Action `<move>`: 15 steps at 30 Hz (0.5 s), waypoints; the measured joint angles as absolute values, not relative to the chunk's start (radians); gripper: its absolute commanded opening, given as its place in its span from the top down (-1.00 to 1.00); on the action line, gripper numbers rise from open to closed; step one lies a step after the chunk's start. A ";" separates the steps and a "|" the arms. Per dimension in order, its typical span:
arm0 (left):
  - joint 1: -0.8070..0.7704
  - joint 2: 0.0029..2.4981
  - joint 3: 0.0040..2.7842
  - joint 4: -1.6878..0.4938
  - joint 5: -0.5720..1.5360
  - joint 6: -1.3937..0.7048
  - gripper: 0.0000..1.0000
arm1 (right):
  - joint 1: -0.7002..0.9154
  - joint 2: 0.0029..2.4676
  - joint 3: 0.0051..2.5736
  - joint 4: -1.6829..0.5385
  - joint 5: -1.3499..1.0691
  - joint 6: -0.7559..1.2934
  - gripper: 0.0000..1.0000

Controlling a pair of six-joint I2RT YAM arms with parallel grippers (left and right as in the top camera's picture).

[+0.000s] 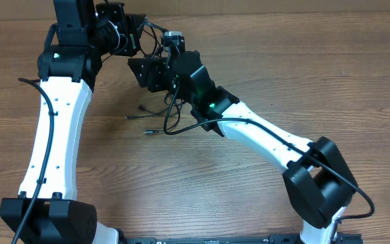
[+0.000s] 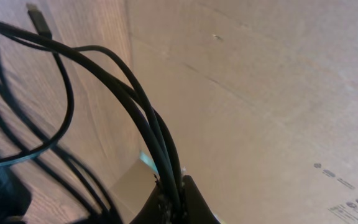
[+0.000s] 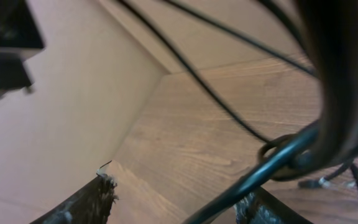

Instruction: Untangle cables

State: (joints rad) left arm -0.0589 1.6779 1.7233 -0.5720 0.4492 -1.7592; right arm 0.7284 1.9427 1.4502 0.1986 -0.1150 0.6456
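The cables (image 1: 170, 112) are thin black cords hanging in a tangle between my two grippers at the far side of the table, with small plug ends (image 1: 144, 107) trailing onto the wood. My left gripper (image 1: 134, 37) is shut on a bundle of several cable strands, seen in the left wrist view (image 2: 174, 198); the strands (image 2: 104, 68) arc away from it and one plug end (image 2: 39, 18) hangs free. My right gripper (image 1: 139, 69) sits just right of and below the left one. It is open (image 3: 176, 199), with cable loops (image 3: 216, 93) crossing in front and one strand lying by its right finger.
A cardboard wall (image 1: 283, 5) stands along the far table edge close behind both grippers; it also shows in the left wrist view (image 2: 260, 93) and the right wrist view (image 3: 61, 106). The wooden table (image 1: 303, 74) stretches to the right and front.
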 measured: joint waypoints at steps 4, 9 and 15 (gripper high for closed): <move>-0.059 1.678 1.723 -0.611 0.450 -1.759 0.91 | 0.728 1.960 1.450 0.205 -0.085 0.670 0.71; -0.060 1.678 1.723 -0.643 0.451 -1.747 0.92 | 0.728 1.960 1.453 0.056 -0.074 0.684 0.92; -0.059 1.679 1.723 -0.734 0.366 -1.689 0.92 | 0.728 1.959 1.457 -0.264 -0.199 0.608 0.93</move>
